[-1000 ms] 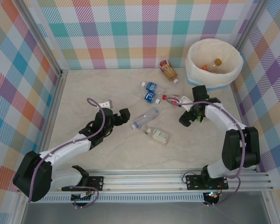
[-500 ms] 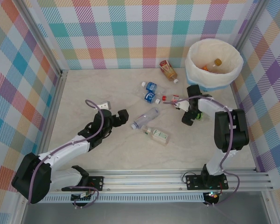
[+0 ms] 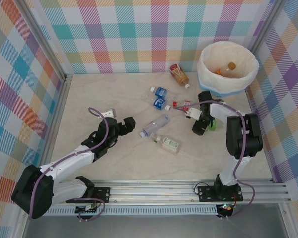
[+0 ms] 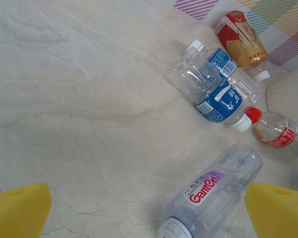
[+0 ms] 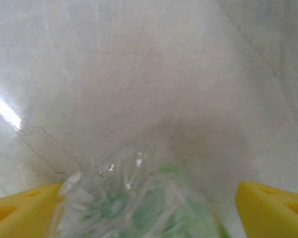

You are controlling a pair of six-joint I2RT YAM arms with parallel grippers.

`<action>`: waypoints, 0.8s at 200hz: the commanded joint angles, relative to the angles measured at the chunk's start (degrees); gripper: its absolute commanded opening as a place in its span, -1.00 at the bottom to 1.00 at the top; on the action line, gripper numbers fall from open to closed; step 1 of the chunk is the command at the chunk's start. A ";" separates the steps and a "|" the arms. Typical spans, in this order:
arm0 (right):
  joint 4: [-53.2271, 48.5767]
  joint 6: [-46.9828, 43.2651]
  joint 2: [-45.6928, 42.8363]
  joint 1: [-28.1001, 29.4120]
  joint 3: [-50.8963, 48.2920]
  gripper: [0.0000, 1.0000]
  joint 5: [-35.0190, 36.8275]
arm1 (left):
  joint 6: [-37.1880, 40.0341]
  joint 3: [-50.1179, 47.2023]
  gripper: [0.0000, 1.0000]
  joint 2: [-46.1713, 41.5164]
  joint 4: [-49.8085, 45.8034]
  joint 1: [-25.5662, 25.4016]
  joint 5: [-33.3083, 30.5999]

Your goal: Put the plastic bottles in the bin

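The green-labelled bottle [image 5: 139,198] lies on the desk [image 3: 89,94] just on the near side of the bin [image 3: 206,74]; the right gripper [image 5: 147,208] has dropped over it within the last second, its arm folded in, jaws straddling it and narrowing but not yet clamped; a pickup looks imminent. Left of the bin, the left gripper [image 4: 148,210] has crept slightly away from the loose bottles [image 3: 160,92], spread wide and empty.

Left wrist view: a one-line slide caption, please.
Open left tool over the table, clear Gamen-labelled bottle by one fingertip; blue-labelled bottles, red-capped bottle and brown-labelled bottle lie beyond.
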 commanded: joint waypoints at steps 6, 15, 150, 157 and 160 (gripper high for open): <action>-1.08 -0.09 -1.83 -0.12 -2.76 0.60 1.25 | -0.68 -0.74 1.00 -0.36 1.53 0.77 -0.65; -0.76 -0.29 -2.27 -0.10 -3.11 0.58 1.38 | -0.83 -0.68 1.00 -0.41 1.65 0.77 -0.58; 1.05 11.23 -11.34 7.18 -1.74 0.40 -16.49 | -1.11 0.39 1.00 2.29 2.29 1.21 1.01; 0.97 9.70 -12.18 6.92 -2.05 0.43 -13.82 | -1.02 0.48 1.00 2.34 2.11 1.21 1.03; 0.73 9.04 -12.52 6.76 -2.19 0.44 -12.95 | -0.97 0.48 1.00 2.38 2.04 1.21 1.02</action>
